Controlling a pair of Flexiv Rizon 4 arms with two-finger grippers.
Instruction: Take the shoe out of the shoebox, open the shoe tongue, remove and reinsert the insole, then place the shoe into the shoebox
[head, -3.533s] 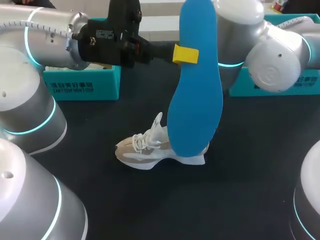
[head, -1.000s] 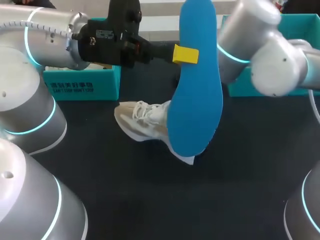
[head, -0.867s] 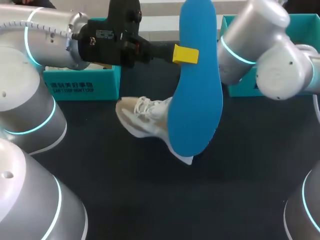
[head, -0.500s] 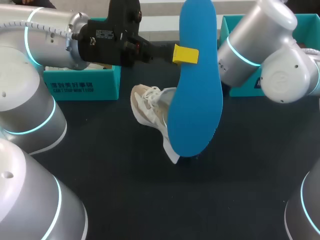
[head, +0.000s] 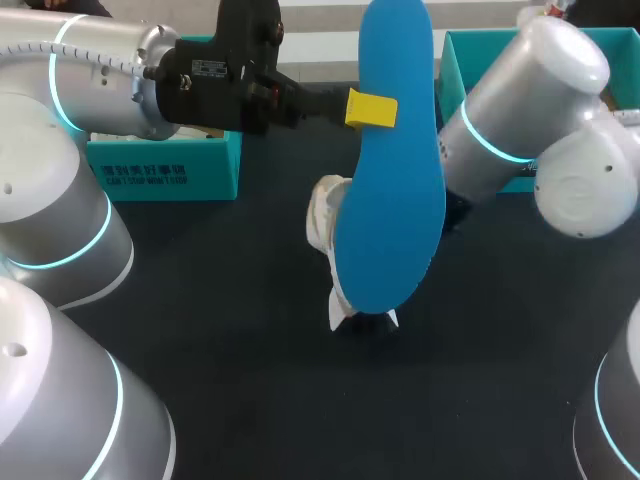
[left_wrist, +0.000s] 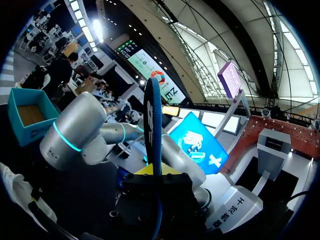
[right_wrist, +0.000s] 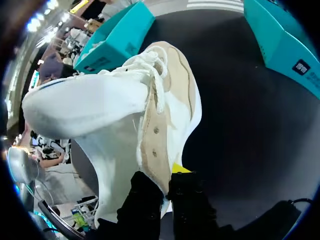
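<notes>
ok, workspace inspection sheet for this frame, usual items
Surface: dark table, no spills seen.
Job's things: blue insole held upright in air; white shoe tipped steeply behind it; teal box rear left, open teal box rear right.
Clutter: nothing seen.
Tools: left tool shut on insole; right tool shut on shoe.
Cables: ribbed conduit on left arm.
Surroundings: busy exhibition hall with people and screens.

Black table (head: 220, 390): left teal box (head: 165, 172), right teal box (head: 455, 75).
</notes>
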